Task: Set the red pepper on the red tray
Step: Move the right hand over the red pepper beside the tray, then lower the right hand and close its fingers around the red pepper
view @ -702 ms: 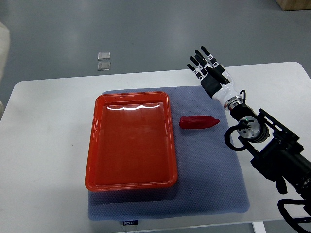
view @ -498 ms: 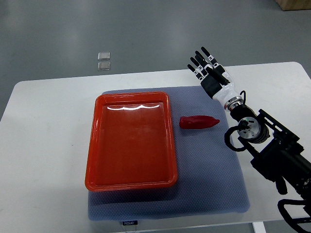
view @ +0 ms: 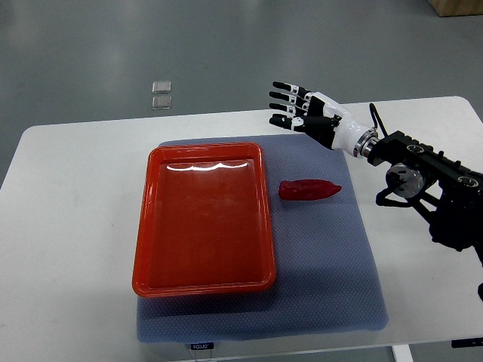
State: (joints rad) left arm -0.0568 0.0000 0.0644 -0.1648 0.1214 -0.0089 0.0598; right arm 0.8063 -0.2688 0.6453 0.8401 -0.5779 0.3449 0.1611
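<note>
One red pepper [view: 309,189], lengthwise, tip rightward

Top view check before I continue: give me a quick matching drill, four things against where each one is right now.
Things:
1. red pepper
2. red tray
3. right hand
4. blue mat

Places:
A. spread under the tray and pepper
B. lying on the mat, just right of the tray
C. open, above the table's far edge, beyond the pepper
D. on the mat's left part, holding nothing

Pairs: 1-B, 2-D, 3-C, 4-A
</note>
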